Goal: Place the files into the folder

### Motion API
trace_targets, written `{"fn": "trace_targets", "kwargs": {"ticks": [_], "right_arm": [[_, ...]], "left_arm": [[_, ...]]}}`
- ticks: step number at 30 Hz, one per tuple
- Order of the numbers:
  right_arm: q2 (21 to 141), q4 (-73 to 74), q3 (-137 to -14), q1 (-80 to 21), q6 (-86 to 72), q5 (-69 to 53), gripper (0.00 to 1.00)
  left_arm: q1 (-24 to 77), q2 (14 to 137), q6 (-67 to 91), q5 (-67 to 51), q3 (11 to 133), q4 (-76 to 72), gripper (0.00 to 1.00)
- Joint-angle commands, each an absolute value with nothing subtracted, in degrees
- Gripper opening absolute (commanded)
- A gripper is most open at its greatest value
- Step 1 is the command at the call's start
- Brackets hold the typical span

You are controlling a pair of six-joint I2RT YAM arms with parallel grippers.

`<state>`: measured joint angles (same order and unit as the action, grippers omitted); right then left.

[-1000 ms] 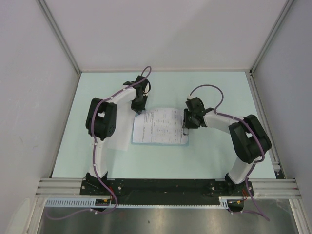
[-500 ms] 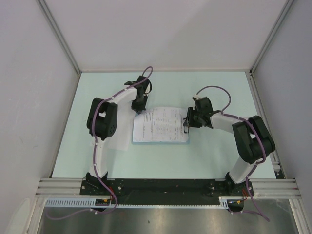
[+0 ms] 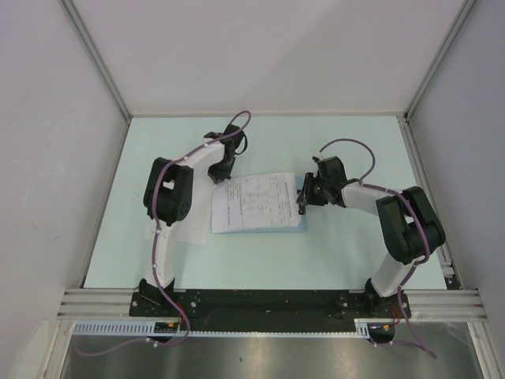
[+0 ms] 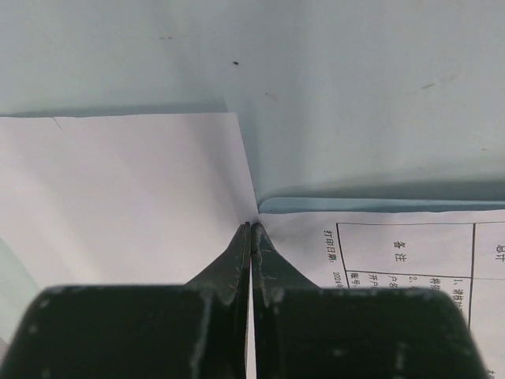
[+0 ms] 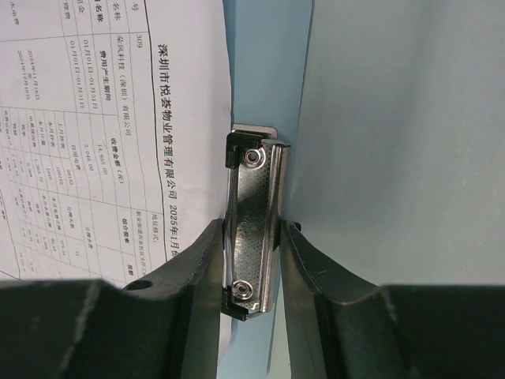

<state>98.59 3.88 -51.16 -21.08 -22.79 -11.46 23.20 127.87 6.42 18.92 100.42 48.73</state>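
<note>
The files (image 3: 256, 201), white sheets printed with tables, lie on the pale-blue folder (image 3: 260, 231) mid-table. My left gripper (image 3: 222, 175) is at their far-left corner. In the left wrist view it (image 4: 251, 229) is shut on the files (image 4: 410, 253), which rise between the fingertips. The folder's edge (image 4: 379, 205) shows just beyond. My right gripper (image 3: 301, 197) is at the folder's right edge. In the right wrist view it (image 5: 252, 229) is shut on the folder's metal clip (image 5: 254, 197), with the folder (image 5: 264, 79) and files (image 5: 102, 142) to its left.
A blank white sheet (image 3: 193, 229) lies left of the folder, under my left arm, and shows as a white sheet (image 4: 118, 197) in the left wrist view. Grey walls enclose the mint tabletop (image 3: 355, 142) on three sides. The arm bases stand at the near edge.
My left gripper has drawn slightly to the far left, and the files' left edge has shifted left with it. My right wrist turned a little early on, then held still on the clip.
</note>
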Motion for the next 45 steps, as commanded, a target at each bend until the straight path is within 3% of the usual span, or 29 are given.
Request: {"fn": "trace_targets", "kwargs": {"ticks": [1,15,16,18,19,24,29,30,31,39,43,44,45], "right_arm": [[102.6,10.9,-48.2,-20.7,-20.7,-7.8,0.00],[102.0,10.0,-48.3,-22.3,-20.8,-6.1,0.00],[101.9,10.0,-48.3,-22.3,-20.9,-6.2,0.00],[101.9,10.0,-48.3,-22.2,-21.2,-6.2,0.00],[102.0,9.9,-48.3,-22.2,-21.3,-6.2,0.00],[102.0,9.9,-48.3,-22.2,-21.3,-6.2,0.00],[102.0,9.9,-48.3,-21.9,-21.5,-6.2,0.00],[102.0,10.0,-48.3,-22.0,-21.5,-6.1,0.00],[102.0,10.0,-48.3,-21.9,-21.5,-6.0,0.00],[101.5,10.5,-48.3,-22.2,-21.8,-3.8,0.00],[101.3,12.0,-48.7,-22.3,-21.4,-2.2,0.00],[101.3,12.3,-49.1,-22.7,-21.4,-0.5,0.02],[100.7,12.7,-49.4,-23.3,-21.2,0.0,0.11]], "left_arm": [[23.7,129.7,5.1,15.8,102.0,48.5,0.00],[27.8,127.4,4.0,21.7,101.7,46.8,0.00],[27.8,127.4,4.4,22.1,102.1,47.5,0.13],[27.8,126.5,6.0,22.7,102.5,48.8,0.29],[27.8,125.8,6.5,23.2,102.4,48.8,0.44],[27.8,120.7,8.9,25.7,103.8,49.4,0.68],[27.8,117.2,9.6,27.1,105.9,51.1,0.78],[27.8,117.1,9.6,27.2,106.3,51.4,0.92],[27.8,117.2,9.8,27.7,106.4,51.9,0.99],[28.2,115.1,10.9,35.0,107.0,54.2,0.99],[28.7,111.7,11.9,27.4,105.8,53.7,1.00],[28.7,111.0,12.2,25.4,105.0,53.4,0.99],[29.0,109.3,12.5,21.3,104.5,53.2,0.99]]}}
